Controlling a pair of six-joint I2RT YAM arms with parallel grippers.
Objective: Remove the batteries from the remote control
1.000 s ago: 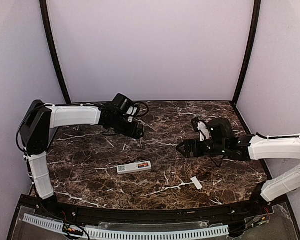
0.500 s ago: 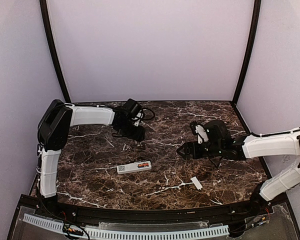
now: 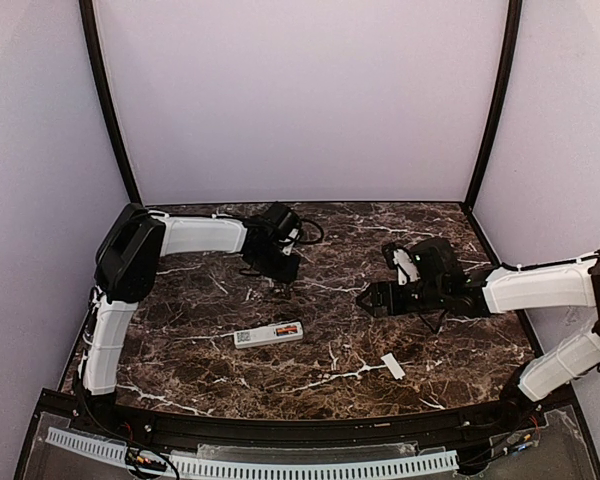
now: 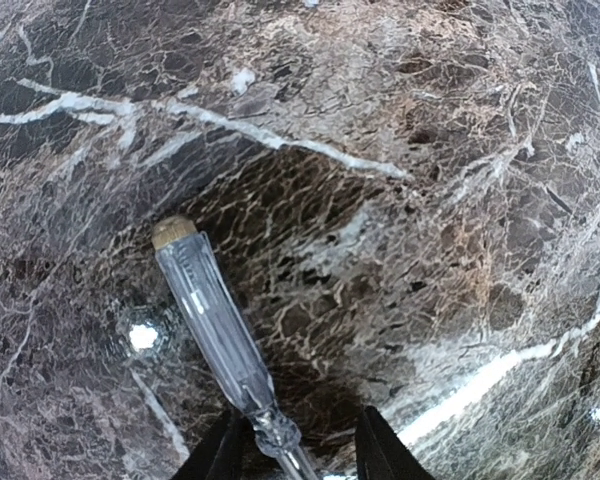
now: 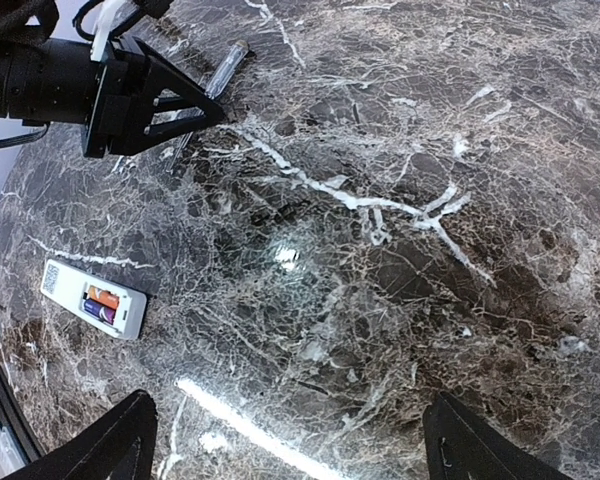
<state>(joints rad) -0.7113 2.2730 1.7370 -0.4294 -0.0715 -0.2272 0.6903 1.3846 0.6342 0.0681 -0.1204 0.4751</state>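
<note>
Left gripper [image 4: 300,418] is slightly parted, straddling a screwdriver [image 4: 215,320] shaft; can't tell if it pinches. Right gripper [image 5: 290,405] is spread wide, holding nothing. Remote [image 3: 268,334] lies on the table [image 3: 430,340] between the arms, batteries [image 5: 102,302] inside.

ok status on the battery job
Right claw open, empty. Left claw astride screwdriver, grip unclear. Batteries seated in remote control, back up. Nothing blocking it.

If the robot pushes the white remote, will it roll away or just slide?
It would probably slide: the remote is flat and lies back up on the table, which looks glossy. It seems slim and plastic, so it is likely light. The batteries sit in their open recess and might jiggle.
</note>
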